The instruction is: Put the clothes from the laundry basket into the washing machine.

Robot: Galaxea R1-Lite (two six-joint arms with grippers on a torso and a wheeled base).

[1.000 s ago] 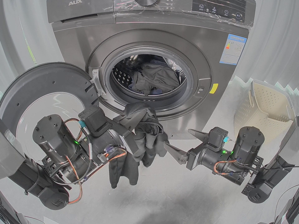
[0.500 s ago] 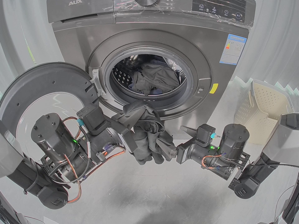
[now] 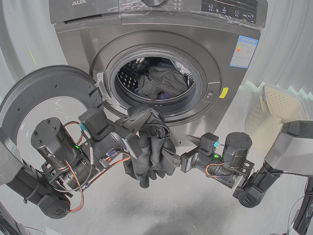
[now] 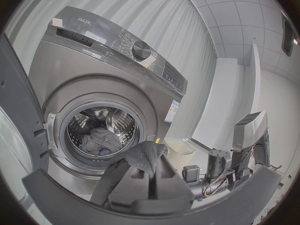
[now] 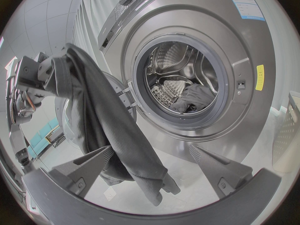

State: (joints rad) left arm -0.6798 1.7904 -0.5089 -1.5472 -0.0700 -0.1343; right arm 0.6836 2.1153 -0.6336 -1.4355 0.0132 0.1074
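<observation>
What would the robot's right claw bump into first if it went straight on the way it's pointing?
Most likely the dark garment hanging from the left gripper. The right gripper is open and points straight at it, with one finger seemingly touching the cloth, though depth is hard to judge.

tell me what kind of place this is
Probably a laundry corner set up in a lab or test room: a front-loading washing machine with clothes inside, a cream laundry basket beside it, and pale curtains behind under an office-style tiled ceiling.
</observation>
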